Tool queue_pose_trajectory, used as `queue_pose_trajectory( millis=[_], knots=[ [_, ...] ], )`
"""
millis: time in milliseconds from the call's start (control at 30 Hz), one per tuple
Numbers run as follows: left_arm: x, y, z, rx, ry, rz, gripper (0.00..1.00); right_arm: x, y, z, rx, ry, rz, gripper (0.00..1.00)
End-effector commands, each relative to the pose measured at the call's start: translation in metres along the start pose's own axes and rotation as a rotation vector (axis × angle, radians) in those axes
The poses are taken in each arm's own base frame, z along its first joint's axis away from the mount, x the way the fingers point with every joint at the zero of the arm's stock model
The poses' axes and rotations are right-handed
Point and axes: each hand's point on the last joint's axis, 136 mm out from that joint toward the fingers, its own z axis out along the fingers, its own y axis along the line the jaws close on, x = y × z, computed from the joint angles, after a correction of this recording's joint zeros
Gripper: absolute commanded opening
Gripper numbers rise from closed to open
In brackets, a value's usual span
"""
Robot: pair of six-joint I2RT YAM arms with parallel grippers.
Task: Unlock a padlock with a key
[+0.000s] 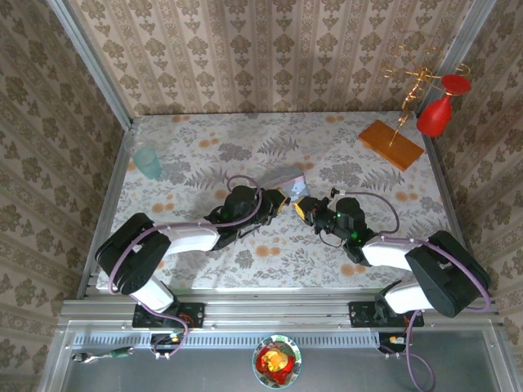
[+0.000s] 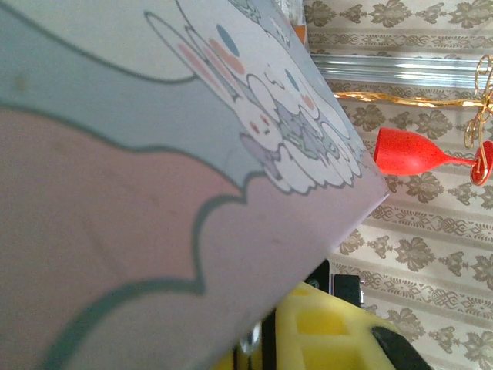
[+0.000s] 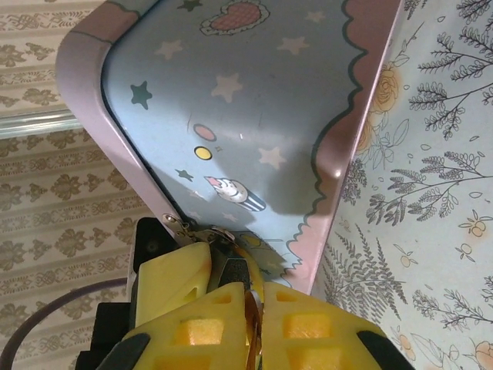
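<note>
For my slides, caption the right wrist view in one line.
Right gripper, jaws pinched together, at the clasp of the pastel tin, floral table behind.

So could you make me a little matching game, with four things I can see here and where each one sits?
Things:
1. cartoon tin
2. red goblet
3. bluish glass
4. small bowl

Places:
A. far left of the table
B. near side, in front of the table
C. between the left claw and the right claw
D. far right corner

Pairs: 1-C, 2-D, 3-A, 4-B
</note>
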Motion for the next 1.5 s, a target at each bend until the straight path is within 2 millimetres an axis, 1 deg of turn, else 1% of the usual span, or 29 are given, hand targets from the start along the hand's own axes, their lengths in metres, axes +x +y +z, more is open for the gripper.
queue_pose_trajectory(
  millis=[0,200,367,633,867,1067,1267,1467],
  knots=[
    [0.041,-0.034,-0.008,0.104,0.16,0.052,0.0,0.027,0.025,-0.004,-0.088,0.123,-0.074,0.14],
    [0.039,-0.03,-0.008,0.093,0.151,0.051,0.0,0.029,0.025,-0.008,-0.092,0.125,-0.081,0.16],
    [0.037,-0.026,-0.009,0.084,0.146,0.05,0.0,0.027,0.024,-0.013,-0.081,0.111,-0.093,0.21],
    [0.032,-0.023,-0.012,0.077,0.131,0.047,0.0,0.019,0.013,-0.02,-0.04,0.079,-0.096,0.26],
    [0.031,-0.023,-0.013,0.078,0.127,0.048,0.0,0.017,0.012,-0.025,-0.028,0.068,-0.1,0.26],
    [0.029,-0.025,-0.014,0.082,0.124,0.048,0.0,0.015,0.003,-0.028,0.008,0.058,-0.094,0.29],
    [0.03,-0.026,-0.014,0.084,0.124,0.05,0.0,0.013,-0.001,-0.03,0.023,0.053,-0.089,0.32],
    [0.029,-0.025,-0.015,0.081,0.122,0.051,0.0,0.011,-0.002,-0.031,0.032,0.045,-0.091,0.31]
  ],
)
